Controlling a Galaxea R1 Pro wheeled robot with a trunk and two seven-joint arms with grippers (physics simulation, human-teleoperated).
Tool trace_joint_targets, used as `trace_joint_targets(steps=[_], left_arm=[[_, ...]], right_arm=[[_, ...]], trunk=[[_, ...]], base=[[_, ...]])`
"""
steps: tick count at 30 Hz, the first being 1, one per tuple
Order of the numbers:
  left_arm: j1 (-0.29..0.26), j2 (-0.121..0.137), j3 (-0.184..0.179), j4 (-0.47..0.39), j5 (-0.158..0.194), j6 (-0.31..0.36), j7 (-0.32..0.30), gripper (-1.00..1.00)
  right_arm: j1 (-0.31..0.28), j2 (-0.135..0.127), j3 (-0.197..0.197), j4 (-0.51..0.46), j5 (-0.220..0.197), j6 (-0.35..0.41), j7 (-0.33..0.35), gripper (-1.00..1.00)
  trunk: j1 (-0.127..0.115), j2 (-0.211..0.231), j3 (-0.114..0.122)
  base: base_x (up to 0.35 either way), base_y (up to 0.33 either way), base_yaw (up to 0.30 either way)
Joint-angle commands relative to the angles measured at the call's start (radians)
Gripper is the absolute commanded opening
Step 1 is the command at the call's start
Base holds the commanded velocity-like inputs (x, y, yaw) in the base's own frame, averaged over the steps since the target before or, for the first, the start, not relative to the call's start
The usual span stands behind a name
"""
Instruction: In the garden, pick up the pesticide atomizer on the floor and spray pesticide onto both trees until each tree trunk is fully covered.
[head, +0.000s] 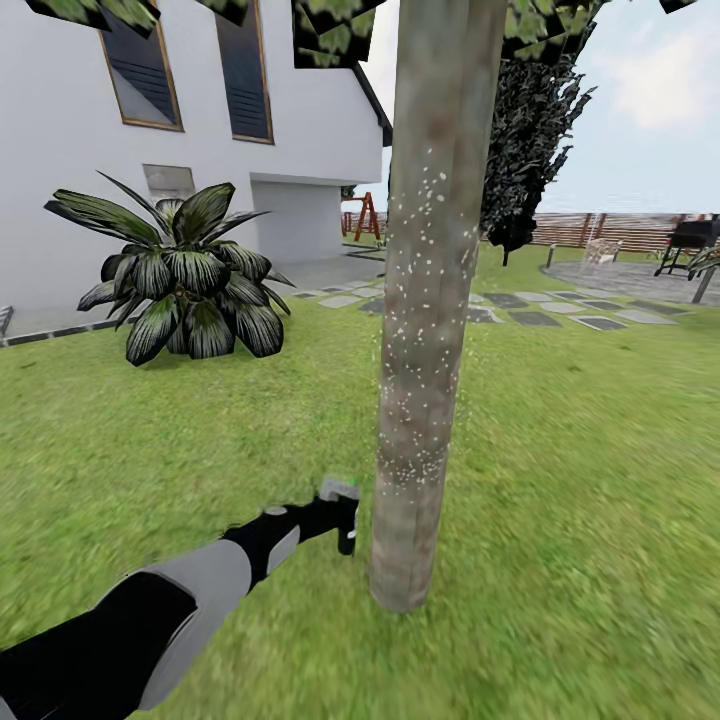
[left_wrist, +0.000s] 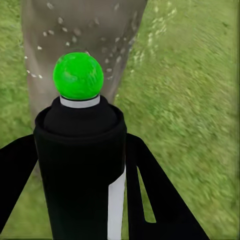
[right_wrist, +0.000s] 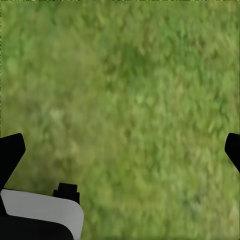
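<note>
A thick grey-brown tree trunk (head: 432, 300) rises from the lawn just ahead, dotted with white specks of pesticide (head: 425, 250) from mid-height down toward its base. My left gripper (head: 343, 520) reaches in low at the trunk's left side, shut on the pesticide atomizer (head: 338, 491). In the left wrist view the dark bottle (left_wrist: 80, 130) with its green dot (left_wrist: 78, 75) stands between my black fingers (left_wrist: 150, 190), pointing at the speckled trunk (left_wrist: 75, 30) close behind it. My right gripper (right_wrist: 120, 150) hangs open over bare grass, holding nothing.
A short spiky palm (head: 185, 275) grows at the left before the white house (head: 60, 150). Stepping stones (head: 540, 312) cross the lawn behind the trunk. A dark cypress (head: 530, 150), the slat fence (head: 620, 230) and a grill (head: 690, 240) stand far right.
</note>
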Motion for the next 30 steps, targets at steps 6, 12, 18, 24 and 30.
trace_joint_targets(steps=[6, 12, 18, 24, 30], left_arm=[[0.063, 0.019, 0.005, 0.0, 0.002, -0.085, 0.0, -1.0], [0.074, 0.033, 0.004, 0.0, 0.003, -0.091, -0.005, -1.0], [0.074, 0.034, 0.005, -0.001, 0.005, -0.089, -0.003, -1.0], [0.074, 0.035, 0.005, -0.002, 0.006, -0.089, -0.001, -1.0], [0.074, 0.035, 0.005, -0.002, 0.007, -0.088, -0.003, -1.0]], right_arm=[[0.0, 0.003, 0.0, 0.0, 0.0, -0.003, 0.0, 1.0], [0.0, 0.008, 0.0, 0.0, 0.0, -0.003, 0.0, 1.0], [0.0, 0.011, 0.0, 0.0, 0.0, -0.003, 0.0, 1.0], [0.0, 0.019, 0.0, 0.001, 0.0, -0.002, 0.0, 1.0], [0.001, 0.026, 0.0, 0.001, 0.0, -0.001, 0.0, 1.0]], trunk=[[0.0, 0.0, 0.0], [0.0, 0.0, 0.0], [0.0, 0.0, 0.0], [0.0, 0.0, 0.0], [0.0, 0.0, 0.0]], base=[[0.0, 0.0, 0.0], [0.0, 0.197, 0.0], [0.0, 0.329, 0.0], [0.022, 0.34, -0.127], [0.08, 0.341, -0.289]])
